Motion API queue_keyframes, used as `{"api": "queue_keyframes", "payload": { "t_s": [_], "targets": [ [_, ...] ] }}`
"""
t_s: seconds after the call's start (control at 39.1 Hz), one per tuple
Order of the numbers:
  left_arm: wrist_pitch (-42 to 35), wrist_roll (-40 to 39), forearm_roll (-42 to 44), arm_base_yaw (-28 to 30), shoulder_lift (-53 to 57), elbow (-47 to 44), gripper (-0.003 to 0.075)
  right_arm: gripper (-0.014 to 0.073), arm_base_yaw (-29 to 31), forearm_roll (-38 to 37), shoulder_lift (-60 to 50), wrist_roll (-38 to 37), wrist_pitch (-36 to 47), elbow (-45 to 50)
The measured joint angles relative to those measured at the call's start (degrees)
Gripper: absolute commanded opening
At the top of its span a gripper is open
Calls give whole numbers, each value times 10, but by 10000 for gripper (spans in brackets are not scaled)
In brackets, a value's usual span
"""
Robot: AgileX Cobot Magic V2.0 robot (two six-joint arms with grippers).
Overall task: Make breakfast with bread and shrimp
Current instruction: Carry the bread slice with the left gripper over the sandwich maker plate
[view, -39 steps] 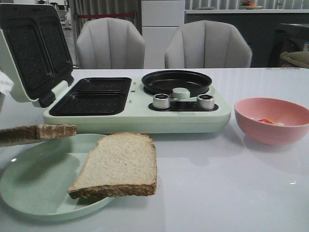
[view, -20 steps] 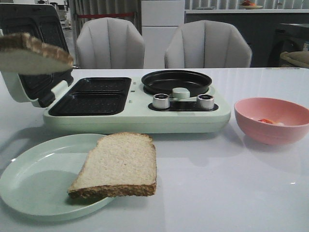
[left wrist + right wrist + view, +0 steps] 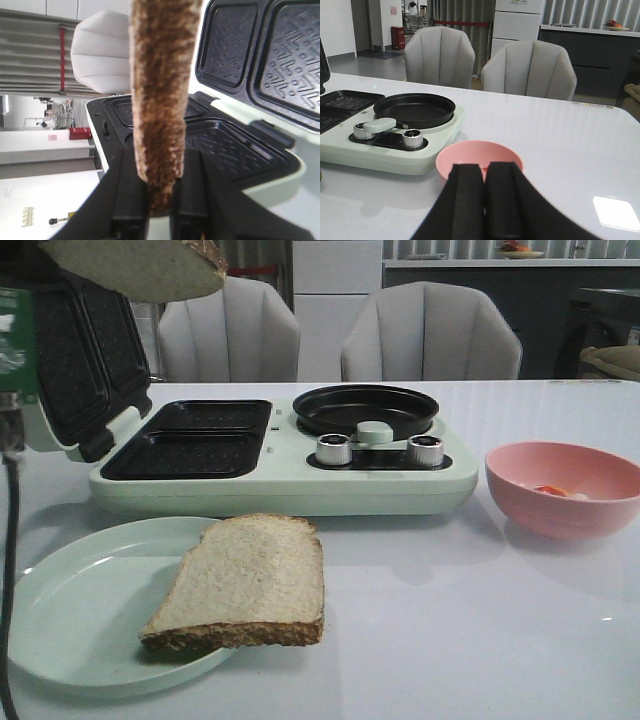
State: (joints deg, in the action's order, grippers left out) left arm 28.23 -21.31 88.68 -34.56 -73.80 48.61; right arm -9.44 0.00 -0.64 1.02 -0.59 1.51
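My left gripper (image 3: 160, 212) is shut on a bread slice (image 3: 160, 90), seen edge-on with its brown crust between the fingers. In the front view that slice (image 3: 140, 265) hangs high at the top left, in front of the maker's raised lid (image 3: 75, 360) and above the black grill trays (image 3: 190, 440). A second bread slice (image 3: 245, 580) lies on the pale green plate (image 3: 60, 620), overhanging its right rim. The shrimp (image 3: 552, 490) rests in the pink bowl (image 3: 565, 505) on the right. My right gripper (image 3: 485, 172) is shut and empty, just short of the bowl (image 3: 462, 155).
The mint-green breakfast maker (image 3: 280, 480) stands mid-table with a round black pan (image 3: 365, 410) and two silver knobs (image 3: 335, 449) on its right half. Part of my left arm and its cable (image 3: 10, 500) hang at the left edge. Two grey chairs (image 3: 430, 335) stand behind the table.
The held bread slice has risen and moved right, from beside the lid to the top of the front view. Part of my left arm has come in at the left edge.
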Motion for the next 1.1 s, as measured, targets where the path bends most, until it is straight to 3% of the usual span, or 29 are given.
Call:
{"api": "queue_keyframes", "payload": {
  "t_s": [0.59, 1.1],
  "targets": [
    [-19, 2, 18, 78, -240, 227, 114, 142, 0, 0, 0, 0, 0, 0],
    [-75, 27, 33, 105, -351, 247, 114, 142, 0, 0, 0, 0, 0, 0]
  ]
}}
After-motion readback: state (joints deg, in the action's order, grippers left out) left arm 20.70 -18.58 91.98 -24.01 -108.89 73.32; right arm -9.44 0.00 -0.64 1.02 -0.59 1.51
